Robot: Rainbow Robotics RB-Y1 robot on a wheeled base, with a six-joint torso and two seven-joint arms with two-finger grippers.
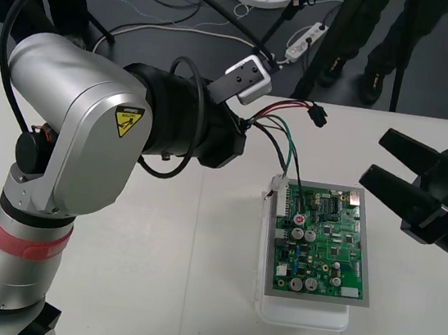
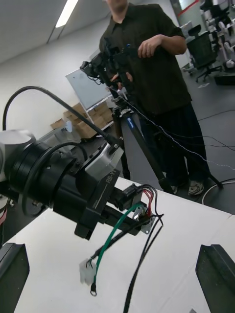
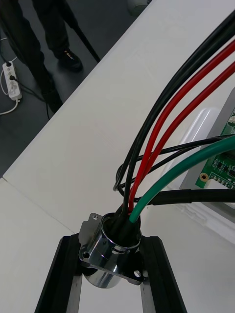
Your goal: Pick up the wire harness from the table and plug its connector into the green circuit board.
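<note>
Left end effector (image 1: 244,129) clamped on the round, flanged metal socket (image 3: 110,247) of the wire harness (image 2: 139,212), held left of and beyond the green circuit board (image 1: 325,243).
Red, black and green insulated wires (image 3: 181,171) trail rightward from the socket, so the harness axis points at the board's far-left corner. The small black plug (image 1: 318,115) sits farther off, over the pale tabletop (image 1: 155,249), unplugged. The left arm is nearer. The right end effector (image 1: 372,158), black fingers spread wide, stands right of the board.

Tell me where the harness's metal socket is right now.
The metal socket is clamped between the fingers of the left gripper, on the robot's left of the green circuit board, with its wires trailing toward the board's far corner.
</note>
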